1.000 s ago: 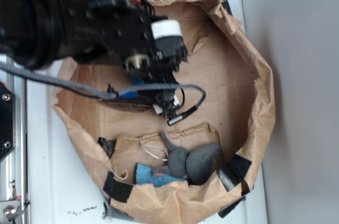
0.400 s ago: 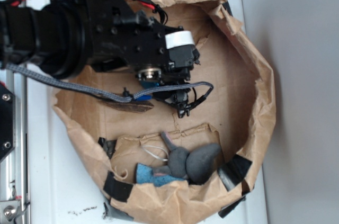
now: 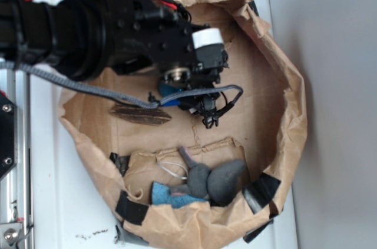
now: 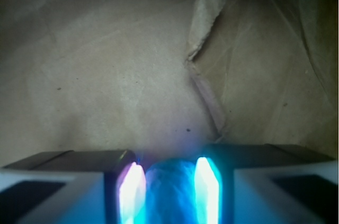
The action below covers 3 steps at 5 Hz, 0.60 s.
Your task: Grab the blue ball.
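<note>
In the wrist view the blue ball [image 4: 170, 189] sits squeezed between my two fingers, one pad [image 4: 131, 192] on its left and the other on its right. My gripper [image 4: 169, 173] is shut on it and held above the brown paper floor. In the exterior view the black arm reaches from the left over the paper bag [image 3: 277, 55], and a bit of the blue ball [image 3: 171, 91] shows under the gripper [image 3: 188, 97], mostly hidden by the wrist.
One grey stuffed toy [image 3: 215, 179] and a light-blue cloth piece [image 3: 168, 195] lie at the bag's near side. A dark flat oval piece [image 3: 141, 115] lies on the bag floor left of the gripper. The bag's crumpled walls ring the area.
The arm has moved right and toward the back of the bag with the ball in the fingers. The dark oval piece is now uncovered on the floor.
</note>
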Motion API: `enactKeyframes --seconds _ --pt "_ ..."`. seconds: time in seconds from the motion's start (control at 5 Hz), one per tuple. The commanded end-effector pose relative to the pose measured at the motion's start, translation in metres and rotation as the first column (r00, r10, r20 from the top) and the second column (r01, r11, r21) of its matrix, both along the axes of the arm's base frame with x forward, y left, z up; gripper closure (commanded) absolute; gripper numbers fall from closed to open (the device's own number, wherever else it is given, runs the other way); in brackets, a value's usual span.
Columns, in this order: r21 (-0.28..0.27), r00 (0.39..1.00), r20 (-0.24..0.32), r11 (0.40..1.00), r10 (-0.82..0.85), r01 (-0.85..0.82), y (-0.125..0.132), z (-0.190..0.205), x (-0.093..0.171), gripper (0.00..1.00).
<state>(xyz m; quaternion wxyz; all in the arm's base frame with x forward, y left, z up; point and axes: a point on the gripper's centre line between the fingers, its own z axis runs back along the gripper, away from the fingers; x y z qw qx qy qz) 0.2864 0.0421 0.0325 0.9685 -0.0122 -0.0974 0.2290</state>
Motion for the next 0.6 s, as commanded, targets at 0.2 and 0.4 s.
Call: enactKeyframes --seconds 0.2,0.4 --pt "-0.209 0.969 0.242 0.973 -0.042 0.094 0.003 0.169 0.004 1.0" --pt "-0.21 0.968 0.243 0.971 -0.06 0.113 0.0 0.172 0.0 1.0"
